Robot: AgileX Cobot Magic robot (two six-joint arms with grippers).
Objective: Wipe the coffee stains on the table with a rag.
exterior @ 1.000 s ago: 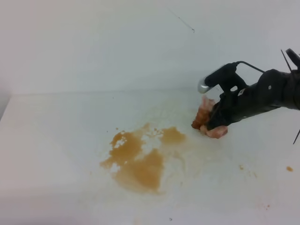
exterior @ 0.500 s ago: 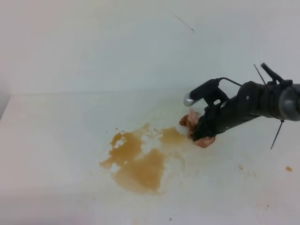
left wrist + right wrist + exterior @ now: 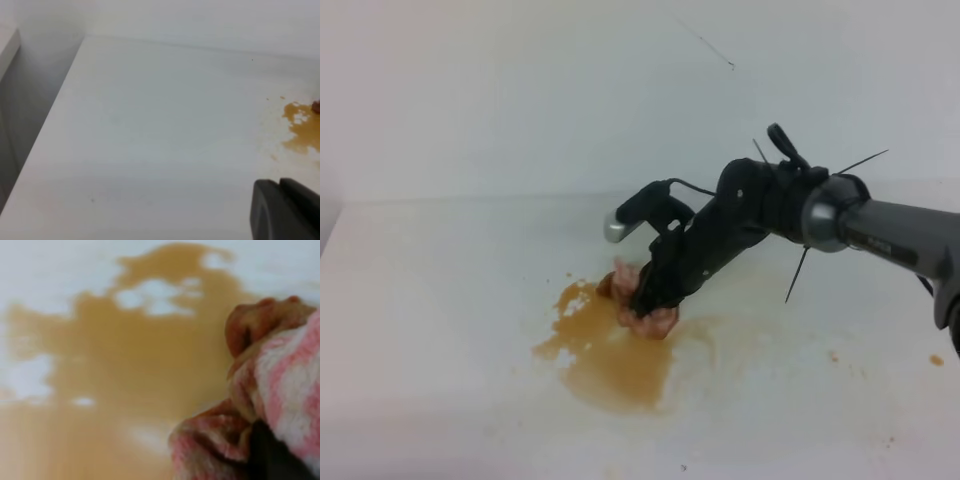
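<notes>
Spreading across the white table, coffee stains meet the rag apparently clamped by the right end effector.

The bench is plain white, smooth and unpatterned. At lower centre of the high view the coffee stains are amber-brown with ragged edges, fading to paler tan toward the right, with tiny brown specks at far right. The rag is pink-and-white striped, blotched brown. The right gripper is black, its arm grey, with a silver tip.
</notes>
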